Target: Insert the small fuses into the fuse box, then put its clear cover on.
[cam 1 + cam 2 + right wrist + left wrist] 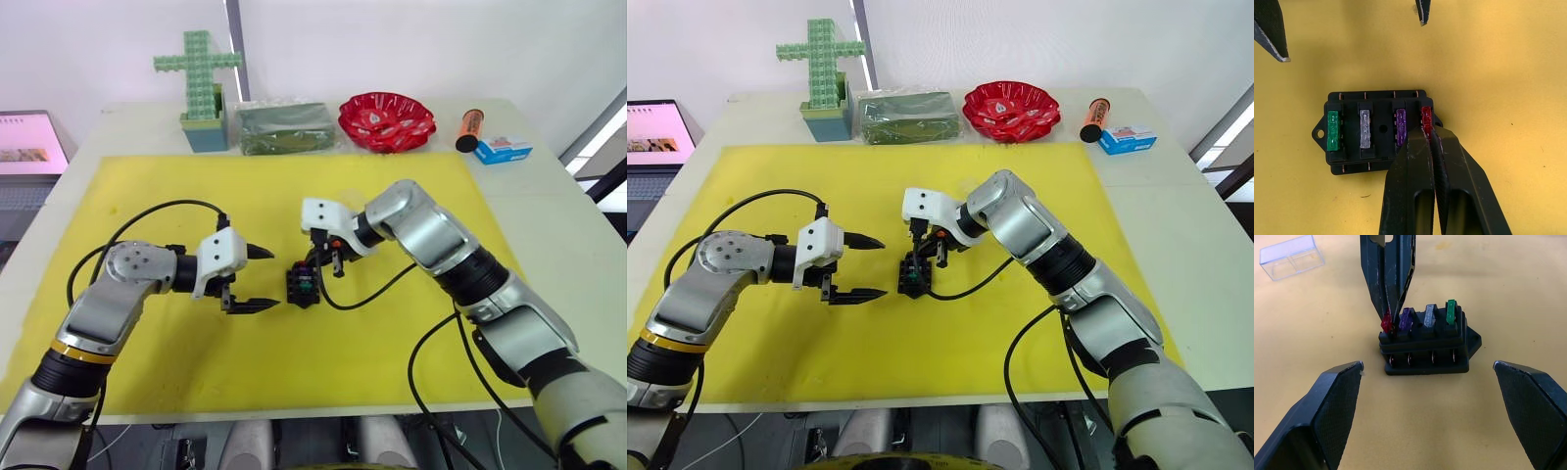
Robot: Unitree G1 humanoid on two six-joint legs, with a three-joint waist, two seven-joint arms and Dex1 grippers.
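Our left gripper [253, 279] is hovering with fingers spread wide, just beside the fuse box [303, 285], which is sitting mid-mat on the yellow mat [392, 176]. Our right gripper [1431, 138] is pinching the red fuse [1426, 117] in the end slot; purple fuse [1400, 126], grey fuse [1366, 128] and green fuse [1332, 129] are standing seated alongside. Nearby, the clear cover [1290, 257] is lying apart.
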